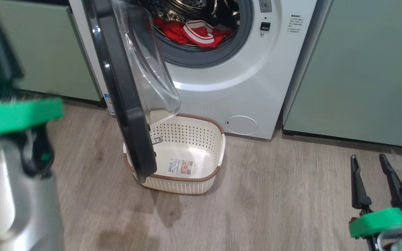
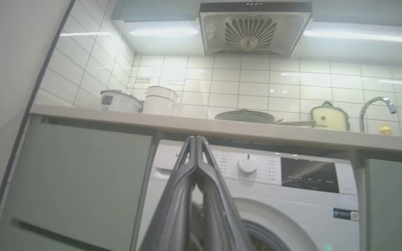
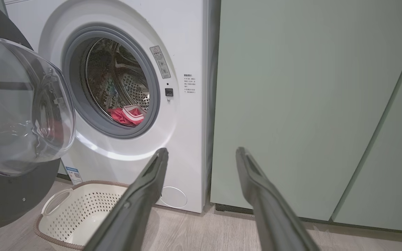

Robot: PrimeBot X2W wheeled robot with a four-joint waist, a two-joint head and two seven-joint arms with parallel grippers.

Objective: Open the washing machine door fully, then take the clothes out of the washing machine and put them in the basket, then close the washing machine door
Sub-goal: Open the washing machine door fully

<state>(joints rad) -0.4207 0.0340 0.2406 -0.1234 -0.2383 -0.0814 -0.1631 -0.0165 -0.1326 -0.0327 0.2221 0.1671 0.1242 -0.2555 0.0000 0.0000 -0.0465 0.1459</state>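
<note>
1. Nearest the head camera is the left forearm (image 1: 12,195), blurred, pale metal with a green band, at the left edge. In the left wrist view the left gripper (image 2: 195,139) is closed, fingers pressed tip to tip with nothing between them, pointing up at the washer's (image 2: 291,209) control panel.
2. The right gripper (image 1: 367,159) sits low right above the floor (image 1: 274,209), fingers spread wide and empty. It is aimed at the seam between the washer and the green cabinet (image 3: 309,104).
3. The clothes (image 1: 194,33) are red with white striped trim, heaped at the bottom front of the drum against the grey gasket. They are well apart from both grippers.
4. The door (image 1: 127,104) is swung open to the robot's left. In the head view its black rim overlaps the basket's left side.
5. The basket (image 1: 187,178) is on the floor just in front of the washer, with a sticker (image 1: 180,166) on its bottom.
6. The left wrist view adds the worktop (image 2: 222,127), tap (image 2: 375,104), extractor hood (image 2: 253,28), rice cooker (image 2: 117,101), washer dial (image 2: 247,165) and dark display (image 2: 309,172).
7. The right wrist view adds the perforated steel drum wall and a warning sticker (image 3: 160,62) on the gasket side.
8. Writing: the warning sticker, the print block (image 1: 294,23) right of the opening, the blue label (image 1: 108,101) at the washer's lower left and the basket sticker are all too small to read.
</note>
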